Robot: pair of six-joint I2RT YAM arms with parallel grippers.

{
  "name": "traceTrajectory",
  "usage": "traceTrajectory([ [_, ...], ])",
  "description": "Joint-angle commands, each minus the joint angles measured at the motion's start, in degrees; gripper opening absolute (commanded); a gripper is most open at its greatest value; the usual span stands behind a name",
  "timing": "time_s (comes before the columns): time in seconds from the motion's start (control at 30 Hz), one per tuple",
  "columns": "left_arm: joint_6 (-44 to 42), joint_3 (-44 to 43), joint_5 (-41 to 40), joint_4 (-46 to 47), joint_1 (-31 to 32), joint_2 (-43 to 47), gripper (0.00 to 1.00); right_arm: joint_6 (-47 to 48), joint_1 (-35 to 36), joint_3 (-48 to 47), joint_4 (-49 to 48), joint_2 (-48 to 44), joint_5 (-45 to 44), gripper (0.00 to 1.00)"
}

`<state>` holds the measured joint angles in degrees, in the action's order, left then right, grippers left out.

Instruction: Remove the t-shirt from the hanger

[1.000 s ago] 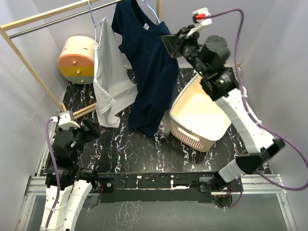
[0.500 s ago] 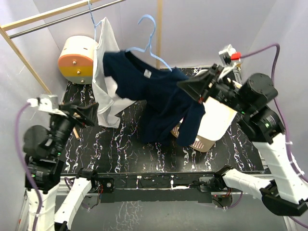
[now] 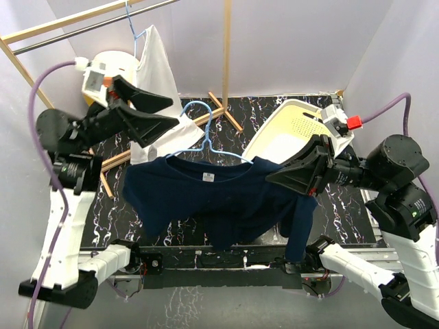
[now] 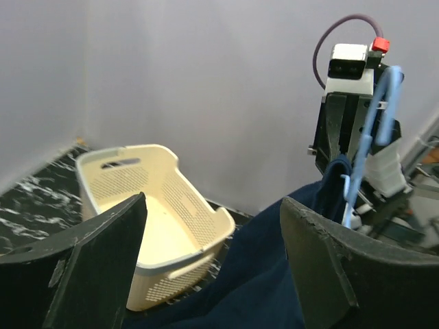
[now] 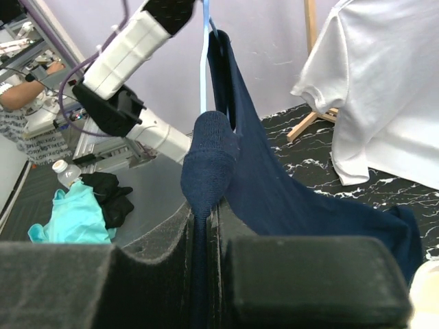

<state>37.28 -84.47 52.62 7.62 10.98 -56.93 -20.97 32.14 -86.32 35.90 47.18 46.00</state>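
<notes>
R gripper (image 5: 206, 214) pinches 1 shoulder of the navy t-shirt (image 3: 206, 202), holding it, blue hanger (image 4: 363, 151) inside, aloft over the table (image 3: 110, 199), prob. so L gripper (image 3: 175, 114), spread wide & empty close by, can take the hanger & pull it out.

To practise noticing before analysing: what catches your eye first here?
A navy t-shirt on a blue hanger stretches across the middle, the jaws of the right arm shut on it. The jaws of the left arm gape open above its other end. A white shirt hangs at back left, a cream basket sits at back right.
</notes>
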Motion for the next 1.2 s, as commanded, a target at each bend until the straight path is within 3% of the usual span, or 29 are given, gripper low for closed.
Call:
traceTrajectory([
  [0.0, 16.9, 2.91, 12.15, 19.46, 0.16, -2.2, 0.77, -0.18, 0.2, 1.02, -4.71, 0.55, 1.22, 0.08],
  [0.23, 23.33, 6.59, 13.41, 28.19, 0.66, -2.13, 0.79, -0.36, 0.2, 4.7, -9.05, 2.8, 0.58, 0.08],
  [0.67, 23.9, 14.88, 13.08, 31.17, 0.95, -0.63, 0.81, -2.52, 0.2, 6.31, -15.85, 4.8, 0.67, 0.08],
  [1.03, 30.33, 13.44, 10.98, 40.33, 4.07, -5.81, 0.8, -3.32, 0.19, 6.41, -17.54, 6.23, 0.32, 0.08],
  [1.17, 29.38, 12.44, 10.71, 39.74, 5.92, -7.3, 0.77, -4.02, 0.19, 6.52, -18.64, 6.62, 0.25, 0.08],
])
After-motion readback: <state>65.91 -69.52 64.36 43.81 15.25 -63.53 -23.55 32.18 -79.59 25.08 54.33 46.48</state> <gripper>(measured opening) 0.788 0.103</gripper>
